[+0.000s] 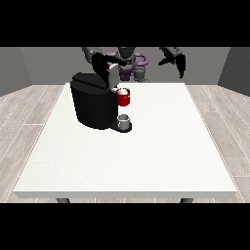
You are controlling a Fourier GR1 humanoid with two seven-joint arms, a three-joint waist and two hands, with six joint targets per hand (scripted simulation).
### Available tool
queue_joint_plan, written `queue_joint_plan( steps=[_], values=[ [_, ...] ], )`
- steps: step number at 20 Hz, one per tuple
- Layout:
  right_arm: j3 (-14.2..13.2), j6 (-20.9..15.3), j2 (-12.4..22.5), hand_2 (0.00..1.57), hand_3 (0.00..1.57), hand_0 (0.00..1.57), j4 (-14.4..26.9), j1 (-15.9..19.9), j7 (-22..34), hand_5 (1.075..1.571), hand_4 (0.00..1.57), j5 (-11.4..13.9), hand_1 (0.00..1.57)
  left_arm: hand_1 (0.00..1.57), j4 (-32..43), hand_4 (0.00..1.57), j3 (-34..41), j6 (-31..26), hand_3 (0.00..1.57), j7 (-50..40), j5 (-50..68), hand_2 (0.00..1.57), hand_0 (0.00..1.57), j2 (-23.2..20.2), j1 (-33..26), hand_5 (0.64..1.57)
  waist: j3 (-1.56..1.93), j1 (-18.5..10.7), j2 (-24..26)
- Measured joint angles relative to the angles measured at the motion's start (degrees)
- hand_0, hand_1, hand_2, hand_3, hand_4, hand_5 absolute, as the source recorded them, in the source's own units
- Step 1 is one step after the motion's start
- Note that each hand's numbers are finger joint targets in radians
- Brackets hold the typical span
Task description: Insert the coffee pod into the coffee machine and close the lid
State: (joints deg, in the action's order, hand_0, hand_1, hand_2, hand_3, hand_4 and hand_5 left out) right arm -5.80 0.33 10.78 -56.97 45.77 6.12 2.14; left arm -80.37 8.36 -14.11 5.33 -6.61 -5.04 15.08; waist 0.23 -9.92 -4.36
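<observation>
The black coffee machine (92,105) stands on the left half of the white table (161,146). Its grey lid (113,76) is tipped up above the red pod holder (124,98). Something pale shows in the holder's top, and I cannot tell whether it is the pod. A small grey cup (125,122) sits on the machine's base under the holder. The hand at the view's left (100,64) is right behind the raised lid, against its back. The hand at the view's right (178,60) hangs in the air over the table's far edge, fingers relaxed and pointing down, holding nothing.
The robot's torso (128,63) stands behind the table's far edge. The table's right half and front stretch out white around the machine. A wooden floor surrounds the table.
</observation>
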Motion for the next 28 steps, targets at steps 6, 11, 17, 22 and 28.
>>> queue_joint_plan(
  steps=[6,11,17,22,28],
  values=[
    [0.62,-2.32,0.50,0.00,0.00,0.00,-1.30,1.20,3.74,1.571,0.00,2.32,0.00,0.00,-0.12,0.36,-1.86,0.20,0.00,0.46,-0.89,0.00,0.00,0.93,0.23,1.571,0.26,-1.14,-0.96],
    [1.49,-3.98,2.81,0.00,0.00,0.00,-2.17,2.72,7.84,1.571,0.22,5.93,0.00,0.00,-0.46,0.33,-3.27,-0.20,0.00,-0.07,-1.21,0.00,0.00,1.53,1.57,1.571,0.62,-3.60,-2.26],
    [0.62,-3.96,5.67,0.00,0.00,0.00,-3.60,5.33,12.58,1.571,0.10,7.45,0.00,0.00,-0.57,0.39,-4.29,-0.63,0.00,0.03,-1.36,0.00,0.00,1.86,3.96,1.571,1.14,-6.40,-4.68],
    [-0.41,-3.79,7.96,0.00,0.00,0.00,-6.38,6.08,18.94,1.571,0.00,8.14,0.00,0.00,-0.80,0.40,-4.86,-1.33,0.00,-0.22,-1.16,0.00,0.00,1.85,6.17,1.571,1.52,-9.09,-6.09],
    [-1.86,-3.91,11.28,0.00,0.00,0.00,-10.39,7.25,26.41,1.571,0.00,9.81,0.00,0.00,-0.84,0.43,-6.51,-2.13,0.00,-0.15,-1.30,0.00,0.00,2.69,8.67,1.571,2.07,-12.85,-8.56]
  ],
)
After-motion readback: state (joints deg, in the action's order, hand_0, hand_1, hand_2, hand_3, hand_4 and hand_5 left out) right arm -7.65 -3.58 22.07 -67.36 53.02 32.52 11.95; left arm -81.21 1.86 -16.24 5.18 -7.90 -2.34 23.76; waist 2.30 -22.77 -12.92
